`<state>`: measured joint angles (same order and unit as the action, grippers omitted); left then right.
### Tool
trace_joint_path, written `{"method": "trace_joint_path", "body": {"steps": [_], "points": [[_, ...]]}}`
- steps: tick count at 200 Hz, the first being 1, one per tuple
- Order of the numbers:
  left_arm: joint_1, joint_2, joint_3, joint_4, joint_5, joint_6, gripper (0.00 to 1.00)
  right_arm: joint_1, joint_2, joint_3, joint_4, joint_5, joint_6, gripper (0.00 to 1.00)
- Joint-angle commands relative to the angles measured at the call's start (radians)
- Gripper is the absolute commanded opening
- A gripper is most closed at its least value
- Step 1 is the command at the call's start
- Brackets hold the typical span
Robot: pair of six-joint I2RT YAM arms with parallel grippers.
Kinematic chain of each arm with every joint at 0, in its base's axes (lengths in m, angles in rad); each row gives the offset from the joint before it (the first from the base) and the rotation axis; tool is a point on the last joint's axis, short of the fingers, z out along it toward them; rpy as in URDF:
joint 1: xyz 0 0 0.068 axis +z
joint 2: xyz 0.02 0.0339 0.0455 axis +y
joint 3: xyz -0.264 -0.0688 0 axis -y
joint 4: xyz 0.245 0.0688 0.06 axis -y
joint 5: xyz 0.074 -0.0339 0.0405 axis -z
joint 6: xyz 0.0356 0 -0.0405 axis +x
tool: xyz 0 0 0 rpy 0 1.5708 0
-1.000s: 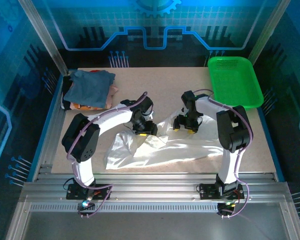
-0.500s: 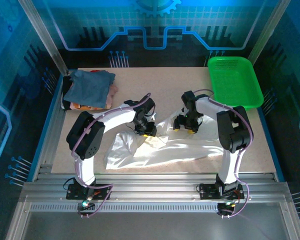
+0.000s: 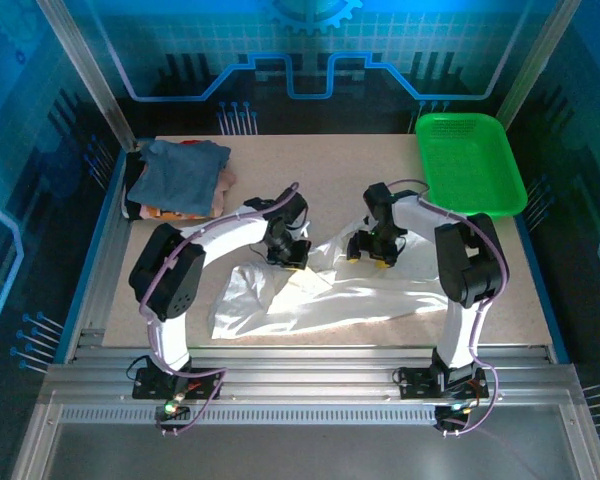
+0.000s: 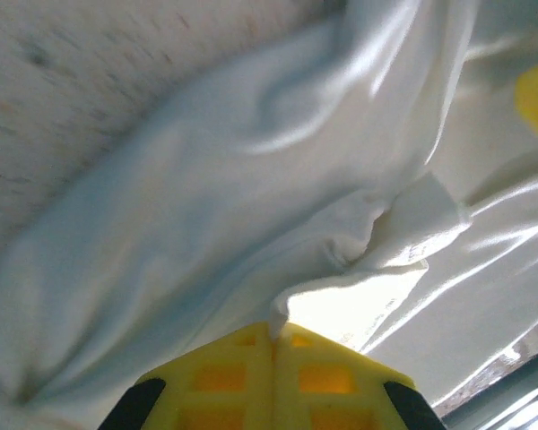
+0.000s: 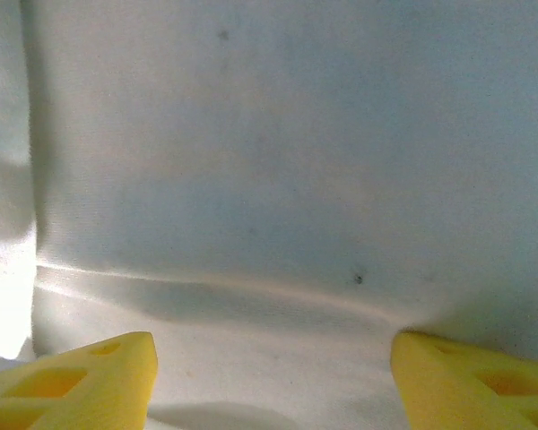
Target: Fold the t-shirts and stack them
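At the near edge, both arm bases are bolted to a ribbed metal rail frame (image 3: 310,385), which fills the strip in front of the table (image 3: 320,170).

Just beyond the rails the white t-shirt (image 3: 320,300) lies crumpled across the near middle of the table. Its near hem is close to the table's near edge. There is a band of bare board to its left and a narrower one to its right.

The left gripper (image 3: 288,256) is low over the shirt's far-left part. In the left wrist view its yellow fingers (image 4: 242,367) are pressed together with a raised fold of the white cloth pinched between their tips. The right gripper (image 3: 370,252) is just to its right over the same shirt, with its jaws spread and white cloth lying flat between the two fingers (image 5: 81,376).

Beyond the grippers, the middle of the pale speckled board is bare up to the far edge.

The folded t-shirts are stacked in the far-left corner against the blue side rim (image 3: 92,255). The slate-blue shirt (image 3: 185,172) is on top, with pink (image 3: 223,187) and orange (image 3: 165,212) edges showing beneath it. A green basket (image 3: 470,160) sits in the far-right corner, overhanging the right edge.

Dark panels with blue line graphics (image 3: 300,60) enclose the far side.
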<state>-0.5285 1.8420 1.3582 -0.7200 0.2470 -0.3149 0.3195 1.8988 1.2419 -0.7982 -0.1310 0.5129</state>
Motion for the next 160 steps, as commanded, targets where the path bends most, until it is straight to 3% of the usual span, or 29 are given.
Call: {"method": "trace_joint_path", "body": {"steps": [1, 37, 78, 126, 160], "points": [[0.078, -0.100, 0.070, -0.020, -0.040, -0.010, 0.00, 0.004, -0.009, -0.042, -0.043, 0.027, 0.020, 0.72], [0.232, -0.164, 0.117, 0.003, -0.062, -0.005, 0.00, -0.003, -0.059, -0.058, -0.007, 0.007, 0.020, 0.74], [0.357, -0.095, 0.231, 0.003, -0.106, 0.056, 0.00, -0.038, -0.145, -0.055, -0.001, 0.023, -0.008, 0.77], [0.421, -0.033, 0.318, -0.009, -0.241, 0.105, 0.00, -0.177, -0.222, -0.044, -0.056, 0.104, -0.061, 0.78], [0.460, -0.038, 0.355, -0.034, -0.273, 0.156, 0.00, -0.283, -0.227, -0.023, -0.059, 0.160, -0.073, 0.78]]}}
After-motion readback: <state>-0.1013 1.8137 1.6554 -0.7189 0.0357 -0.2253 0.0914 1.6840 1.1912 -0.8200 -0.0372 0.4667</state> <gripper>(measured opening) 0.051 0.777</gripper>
